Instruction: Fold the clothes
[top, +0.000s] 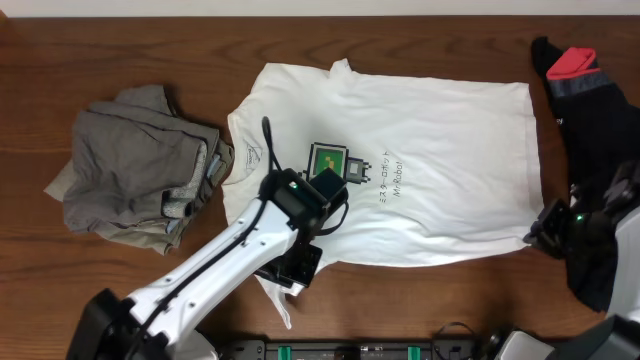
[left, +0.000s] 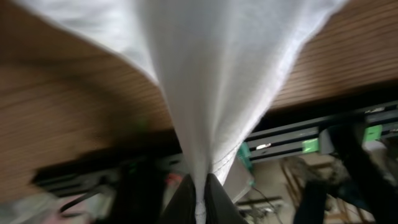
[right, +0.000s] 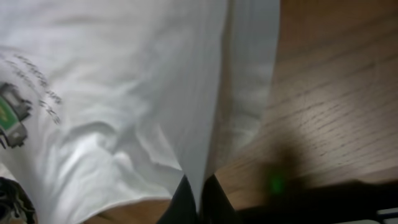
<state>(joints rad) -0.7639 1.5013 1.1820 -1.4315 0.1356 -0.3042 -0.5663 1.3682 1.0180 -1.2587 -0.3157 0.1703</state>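
Note:
The white T-shirt (top: 430, 150) with the green pixel-computer print lies spread on the wooden table, collar to the left. My left gripper (top: 290, 270) is shut on the shirt's near-left sleeve; the left wrist view shows white cloth (left: 205, 87) pinched between the fingers (left: 200, 202). My right gripper (top: 540, 232) is shut on the shirt's near-right hem corner; the right wrist view shows the cloth (right: 124, 93) pulled up into the closed fingers (right: 199, 199). A grey-khaki pile (top: 135, 170) lies at the left. A black-and-red garment (top: 590, 90) lies at the right edge.
The table's front edge with a black rail (top: 340, 350) runs below the shirt. Bare wood (top: 420, 310) shows in front of the shirt and between the shirt and the grey-khaki pile.

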